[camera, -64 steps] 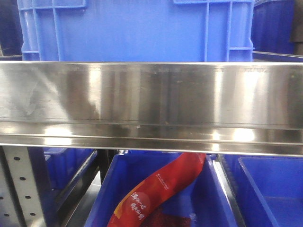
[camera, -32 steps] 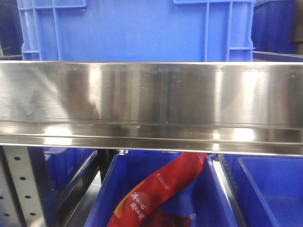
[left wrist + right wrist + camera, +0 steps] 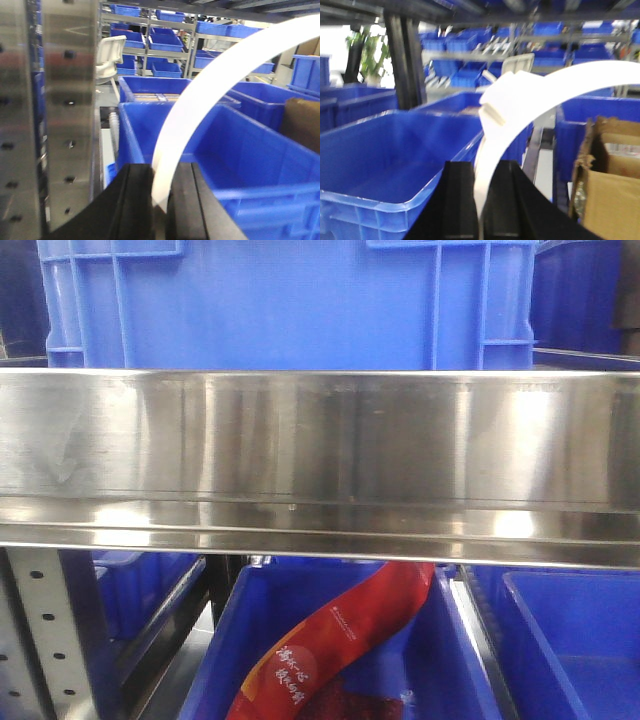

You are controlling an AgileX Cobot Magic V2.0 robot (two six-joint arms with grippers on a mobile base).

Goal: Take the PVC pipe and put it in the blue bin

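My left gripper (image 3: 161, 189) is shut on a white curved PVC pipe (image 3: 225, 75) that arcs up and to the right over a blue bin (image 3: 260, 165). My right gripper (image 3: 481, 195) is shut on a white curved PVC pipe (image 3: 555, 92) with a white fitting (image 3: 495, 105) on it; it arcs to the upper right beside a large empty blue bin (image 3: 385, 155) on the left. Neither gripper nor any pipe shows in the front view.
A steel shelf rail (image 3: 320, 455) fills the front view, with a blue bin (image 3: 290, 300) above and one below holding a red bag (image 3: 330, 640). A perforated steel post (image 3: 45, 115) stands at left. A cardboard box (image 3: 610, 180) sits at right.
Only the reflections on the steel rail have shifted a little; nothing else in the front view has moved.
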